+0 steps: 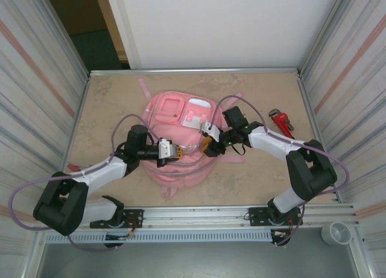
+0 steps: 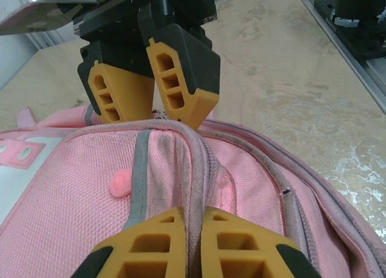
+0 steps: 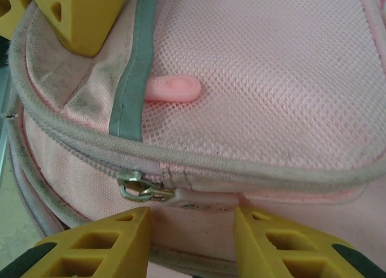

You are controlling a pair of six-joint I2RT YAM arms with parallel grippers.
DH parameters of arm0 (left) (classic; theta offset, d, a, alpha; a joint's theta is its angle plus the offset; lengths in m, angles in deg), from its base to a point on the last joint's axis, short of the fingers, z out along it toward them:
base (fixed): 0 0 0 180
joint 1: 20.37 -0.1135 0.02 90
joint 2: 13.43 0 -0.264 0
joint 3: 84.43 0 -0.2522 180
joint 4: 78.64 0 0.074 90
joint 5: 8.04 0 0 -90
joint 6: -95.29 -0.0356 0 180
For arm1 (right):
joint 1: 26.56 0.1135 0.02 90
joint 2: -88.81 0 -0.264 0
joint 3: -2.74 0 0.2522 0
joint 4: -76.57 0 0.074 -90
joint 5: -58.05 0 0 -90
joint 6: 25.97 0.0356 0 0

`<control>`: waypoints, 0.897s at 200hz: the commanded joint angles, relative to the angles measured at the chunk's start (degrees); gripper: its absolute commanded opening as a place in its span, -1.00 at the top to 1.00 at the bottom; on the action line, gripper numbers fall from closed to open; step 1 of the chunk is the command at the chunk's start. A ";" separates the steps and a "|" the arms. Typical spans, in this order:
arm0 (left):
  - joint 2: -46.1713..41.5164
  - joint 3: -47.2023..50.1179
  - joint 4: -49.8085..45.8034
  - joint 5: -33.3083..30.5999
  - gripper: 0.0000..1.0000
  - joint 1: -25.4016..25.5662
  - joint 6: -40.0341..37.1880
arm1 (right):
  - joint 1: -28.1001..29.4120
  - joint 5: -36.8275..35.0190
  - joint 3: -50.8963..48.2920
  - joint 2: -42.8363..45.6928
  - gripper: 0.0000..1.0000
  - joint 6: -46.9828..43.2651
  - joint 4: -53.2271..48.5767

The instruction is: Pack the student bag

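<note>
L gripper (image 2: 193, 224) pinched tight on zip seam (image 2: 196, 163) of student bag (image 1: 175, 112). R gripper (image 3: 193, 221) part open, holds nothing; metal zip pull (image 3: 137, 189) just above its gap.

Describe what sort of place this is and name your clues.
Probably a robot lab work cell, not a classroom: a left arm and right arm bolted to a metal rail, panel walls closing in the table, and a student bag staged there.

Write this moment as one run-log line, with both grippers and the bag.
left gripper: pinching student bag seam | right gripper: open, at metal zip pull
</note>
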 commanded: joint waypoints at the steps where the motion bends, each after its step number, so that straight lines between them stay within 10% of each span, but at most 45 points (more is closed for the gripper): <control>1: -1.42 -1.59 0.22 3.34 1.00 -0.31 1.73 | 0.99 -0.72 2.26 -1.93 0.31 -2.72 1.14; 60: 0.95 -3.29 -0.79 -3.33 0.95 2.78 1.32 | 0.61 -15.13 1.77 0.03 0.35 6.18 5.03; 140: -3.10 -6.09 5.57 -7.62 -0.43 3.55 22.94 | -6.51 -45.98 -5.26 20.55 -0.08 37.16 -4.26; 179: -13.49 -3.15 2.43 -37.53 -0.55 -5.69 47.15 | -10.93 -54.71 -10.74 23.61 -0.91 40.73 7.77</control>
